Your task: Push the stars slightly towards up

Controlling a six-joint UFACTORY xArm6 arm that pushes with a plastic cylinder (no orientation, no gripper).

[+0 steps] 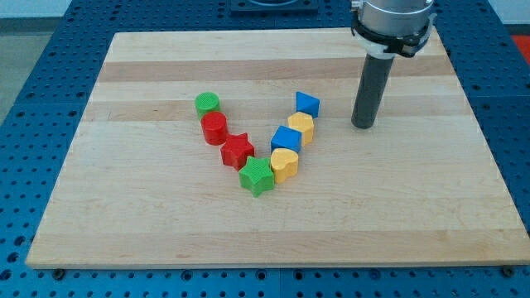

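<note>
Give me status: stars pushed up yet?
Done: nothing visibly. The red star and green star sit at the bottom of the V of blocks. In hand: my tip stands to the view's right of the blue cube, touching no block. Left: reach below both stars, push toward the view's top.

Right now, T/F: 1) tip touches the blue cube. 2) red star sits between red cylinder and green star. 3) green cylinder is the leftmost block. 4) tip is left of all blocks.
1) False. My tip stands apart from the blue cube, on its right.
2) True. The red star lies between the red cylinder and the green star.
3) True. The green cylinder is furthest toward the view's left.
4) False. It is right of all blocks.
</note>
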